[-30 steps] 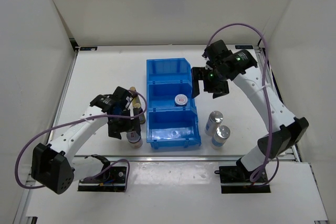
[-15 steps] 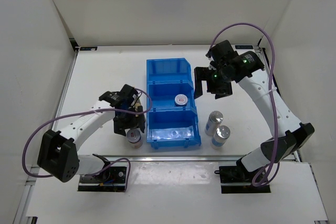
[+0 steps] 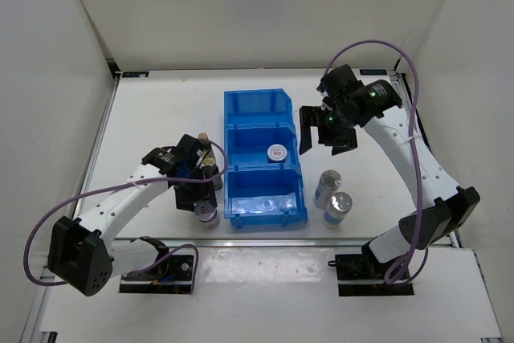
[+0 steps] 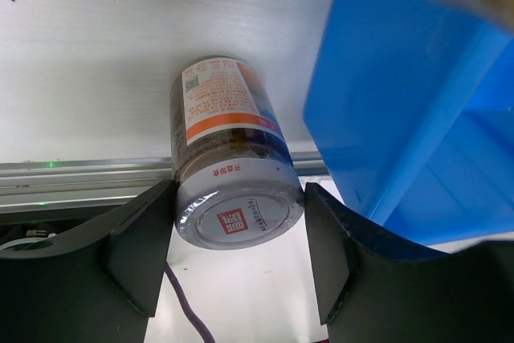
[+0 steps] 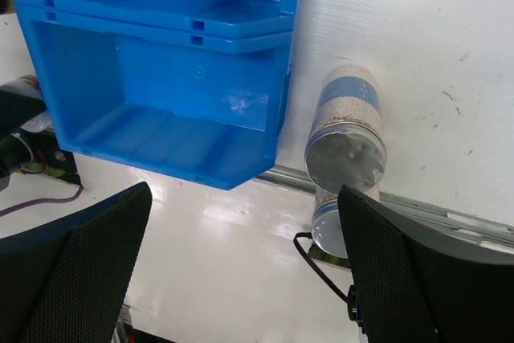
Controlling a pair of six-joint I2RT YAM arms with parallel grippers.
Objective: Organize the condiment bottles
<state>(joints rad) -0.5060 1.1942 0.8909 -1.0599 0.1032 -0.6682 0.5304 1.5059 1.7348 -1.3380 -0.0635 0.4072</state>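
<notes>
Left gripper (image 4: 233,259) is straddling a white-lidded jar (image 4: 229,165), its fingers (image 4: 140,247) spread just beside the lid, contact not clear

Right gripper (image 5: 241,279) is hanging wide open above the blue bin (image 3: 263,158) and two silver-topped cylinders (image 5: 347,130), which are standing together on the white table (image 3: 152,110) just right of the bin; a second white-lidded jar (image 3: 277,153) is sitting in the bin's middle compartment, while gold-capped amber bottles (image 3: 203,140) are standing beside the left gripper, left of the bin, partly hidden by the arm

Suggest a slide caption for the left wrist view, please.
Left gripper straddling a white-lidded jar beside the blue bin.
</notes>
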